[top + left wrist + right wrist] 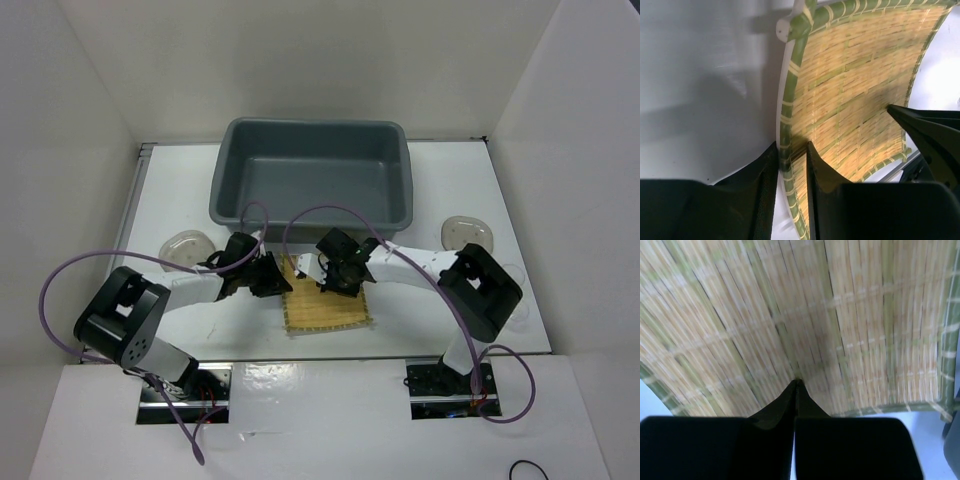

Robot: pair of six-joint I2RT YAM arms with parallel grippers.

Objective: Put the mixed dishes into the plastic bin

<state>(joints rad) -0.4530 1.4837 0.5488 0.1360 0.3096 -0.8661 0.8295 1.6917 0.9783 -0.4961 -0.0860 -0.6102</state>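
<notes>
The yellow woven bamboo mat (327, 305) lies on the white table in front of the dark grey plastic bin (228, 170). My left gripper (272, 277) is at the mat's left edge. In the left wrist view its fingers (791, 150) are closed on the mat's green rim (786, 125), one finger on each side. My right gripper (336, 276) is over the mat's far part. In the right wrist view its tips (796, 382) are shut together and rest on the mat (855, 325). Smoky saucers lie at the left (187, 247) and right (467, 233). Clear glass cups show at the table's right edge.
The bin's inside looks empty. A clear glass cup stands by the right arm's elbow. White walls enclose the table on the left, right and far sides. Purple cables loop over both arms.
</notes>
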